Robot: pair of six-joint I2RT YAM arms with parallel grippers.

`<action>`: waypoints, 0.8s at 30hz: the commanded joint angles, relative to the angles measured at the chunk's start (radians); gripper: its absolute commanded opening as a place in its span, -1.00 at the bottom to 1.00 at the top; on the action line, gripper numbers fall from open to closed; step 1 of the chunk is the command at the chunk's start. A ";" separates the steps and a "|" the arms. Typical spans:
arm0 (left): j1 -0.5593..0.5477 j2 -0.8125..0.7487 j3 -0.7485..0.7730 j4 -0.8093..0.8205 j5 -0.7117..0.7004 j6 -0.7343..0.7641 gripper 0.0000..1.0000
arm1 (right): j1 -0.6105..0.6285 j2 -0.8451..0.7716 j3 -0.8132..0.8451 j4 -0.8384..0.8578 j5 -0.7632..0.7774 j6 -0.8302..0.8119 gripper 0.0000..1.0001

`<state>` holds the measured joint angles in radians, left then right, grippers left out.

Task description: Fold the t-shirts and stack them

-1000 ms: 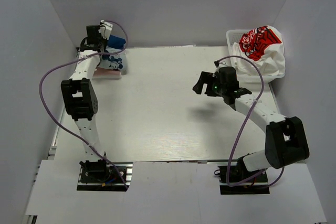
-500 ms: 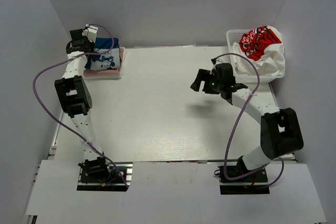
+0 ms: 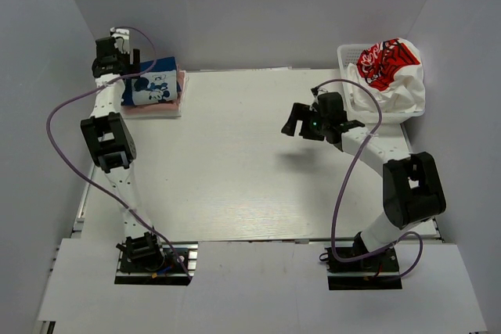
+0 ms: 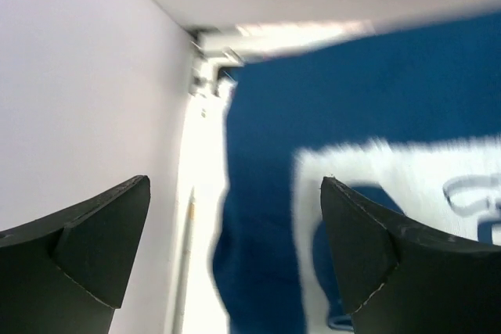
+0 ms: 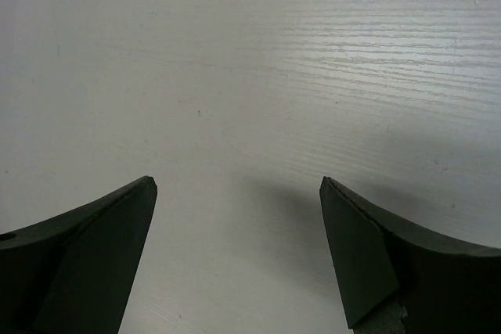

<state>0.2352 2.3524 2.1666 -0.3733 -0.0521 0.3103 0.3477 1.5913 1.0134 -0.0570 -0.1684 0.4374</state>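
Note:
A folded navy blue t-shirt (image 3: 153, 84) with a white-and-blue print lies on a dusty-pink t-shirt (image 3: 159, 111) at the table's far left corner. My left gripper (image 3: 117, 59) hovers at that stack's left edge. In the left wrist view the left gripper (image 4: 235, 181) is open, with the navy t-shirt (image 4: 352, 99) below it and nothing between its fingers. A white t-shirt (image 3: 391, 68) with a red graphic spills out of the basket (image 3: 345, 55) at the far right. My right gripper (image 3: 301, 121) hangs open over bare table; the right wrist view shows the right gripper (image 5: 239, 181) empty.
The white table (image 3: 235, 170) is walled in by grey panels on the left, back and right. Purple cables loop off both arms. The left gripper is close to the left wall (image 4: 78, 76) and the back corner.
The left gripper opened and let go of the navy t-shirt, which now lies flat on the pink one, and drew back toward the left wall. The right gripper drifted slightly left.

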 commanded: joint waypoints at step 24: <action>-0.138 -0.703 -0.522 0.090 0.095 -0.586 0.99 | 0.002 -0.368 -0.192 0.081 0.122 -0.008 0.81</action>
<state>0.1429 1.8378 1.6913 -0.3130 0.0231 -0.1593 0.3481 1.3144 0.8856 -0.0429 -0.0967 0.4232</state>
